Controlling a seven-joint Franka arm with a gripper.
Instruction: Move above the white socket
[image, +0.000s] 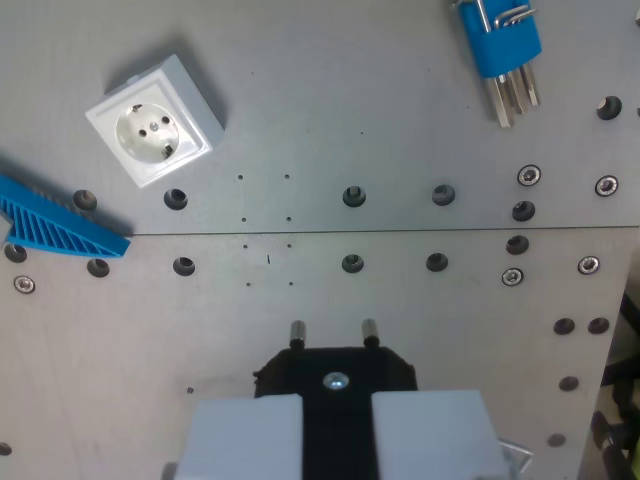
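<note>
The white socket (155, 122) lies face up on the grey metal plate (400, 130), in the upper part of the wrist view's left, turned at an angle. My gripper (337, 432) is at the bottom centre, its two pale fingers (243, 438) shut on a black plug (335, 372). The plug's two metal pins (297, 333) point up the picture. The socket sits well away from the plug, up and toward the wrist view's left.
A blue ribbed plastic part (60, 225) lies at the left edge just below the socket. A blue holder with metal keys (500, 50) is at the top right. Bolt holes and screws dot the plate. The plate's edge runs down the right side.
</note>
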